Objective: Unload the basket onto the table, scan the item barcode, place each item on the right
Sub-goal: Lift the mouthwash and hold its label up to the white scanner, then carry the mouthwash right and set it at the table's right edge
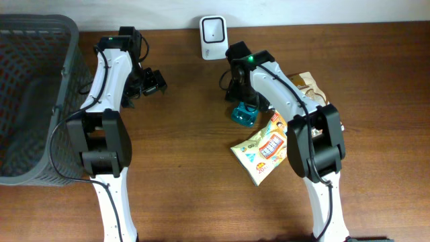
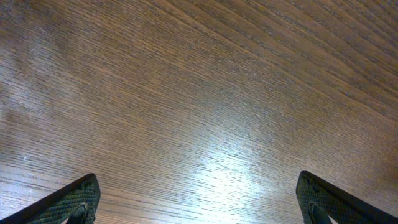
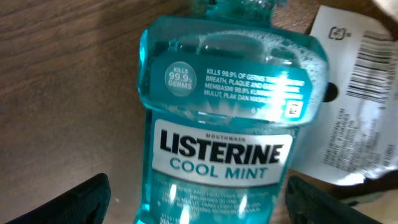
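Teal clear-plastic Listerine mouthwash bottle (image 3: 224,155) looks to be lying label-up on the brown wooden counter (image 2: 199,74), in front of the small white scanner (image 1: 212,30). Right fingers (image 3: 87,199) wide, either side of it, no contact. Left fingers (image 2: 74,199) wide over bare counter.

Risks:
- smooth rounded body may roll or squirt out on closing
- no barcode on the upward face, so the wrong side may get presented
- neighbouring white barcode label (image 3: 367,56) could scan instead

Bottle mostly full, foam near the top. Dark mesh basket (image 1: 40,40): nothing visible inside.
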`<state>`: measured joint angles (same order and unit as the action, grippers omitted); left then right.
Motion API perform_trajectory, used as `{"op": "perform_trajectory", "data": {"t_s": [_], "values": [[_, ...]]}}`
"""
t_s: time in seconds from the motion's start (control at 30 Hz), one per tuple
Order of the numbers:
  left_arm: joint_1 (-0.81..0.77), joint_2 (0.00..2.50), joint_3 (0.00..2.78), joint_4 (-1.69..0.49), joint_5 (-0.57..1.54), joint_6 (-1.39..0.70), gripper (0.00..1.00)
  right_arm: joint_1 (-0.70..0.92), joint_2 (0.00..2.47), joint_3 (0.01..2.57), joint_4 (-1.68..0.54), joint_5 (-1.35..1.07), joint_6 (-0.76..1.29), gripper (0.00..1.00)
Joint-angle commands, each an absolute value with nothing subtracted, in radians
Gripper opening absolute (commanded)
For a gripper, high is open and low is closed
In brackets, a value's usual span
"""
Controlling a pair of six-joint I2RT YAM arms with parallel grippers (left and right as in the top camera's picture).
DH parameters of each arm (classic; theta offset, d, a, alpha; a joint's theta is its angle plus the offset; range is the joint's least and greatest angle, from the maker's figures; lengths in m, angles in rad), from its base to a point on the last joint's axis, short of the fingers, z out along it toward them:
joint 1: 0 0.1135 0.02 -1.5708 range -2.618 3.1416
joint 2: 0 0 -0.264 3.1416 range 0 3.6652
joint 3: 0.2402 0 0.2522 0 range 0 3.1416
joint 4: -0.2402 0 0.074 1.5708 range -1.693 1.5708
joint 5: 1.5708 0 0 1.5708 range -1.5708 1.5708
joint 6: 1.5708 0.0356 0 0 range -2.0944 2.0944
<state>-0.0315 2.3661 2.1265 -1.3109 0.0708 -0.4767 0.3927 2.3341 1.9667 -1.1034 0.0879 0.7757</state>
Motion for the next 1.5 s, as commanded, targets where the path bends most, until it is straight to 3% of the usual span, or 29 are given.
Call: {"op": "perform_trajectory", "data": {"t_s": [0.0, 0.13, 0.2, 0.23, 0.37, 0.73, 1.1, 1.47], "values": [[-0.030, 2.373, 2.137, -1.310, 0.067, -0.489, 0.99, 0.396, 2.390, 1.959, -1.086, 0.091, 0.821, 0.90], [-0.030, 2.373, 2.137, -1.310, 0.066, -0.489, 0.99, 0.391, 2.416, 1.959, -1.080, 0.091, 0.821, 0.89], [-0.030, 2.373, 2.137, -1.310, 0.066, -0.489, 0.99, 0.391, 2.428, 1.959, -1.076, 0.090, 0.821, 0.81], [-0.030, 2.373, 2.137, -1.310, 0.067, -0.489, 0.99, 0.391, 2.429, 1.959, -1.071, 0.091, 0.820, 0.70], [-0.030, 2.373, 2.137, -1.310, 0.067, -0.489, 0.99, 0.390, 2.426, 2.014, -1.058, 0.090, 0.673, 0.59], [-0.030, 2.373, 2.137, -1.310, 0.066, -0.489, 0.99, 0.392, 2.426, 2.421, -1.136, 0.101, 0.397, 0.58], [-0.030, 2.373, 2.137, -1.310, 0.067, -0.489, 0.99, 0.400, 2.509, 2.444, -0.577, -0.015, 0.366, 0.56], [-0.030, 2.373, 2.137, -1.310, 0.067, -0.489, 0.99, 0.403, 2.577, 2.448, -0.457, -0.015, 0.374, 0.56]]}}
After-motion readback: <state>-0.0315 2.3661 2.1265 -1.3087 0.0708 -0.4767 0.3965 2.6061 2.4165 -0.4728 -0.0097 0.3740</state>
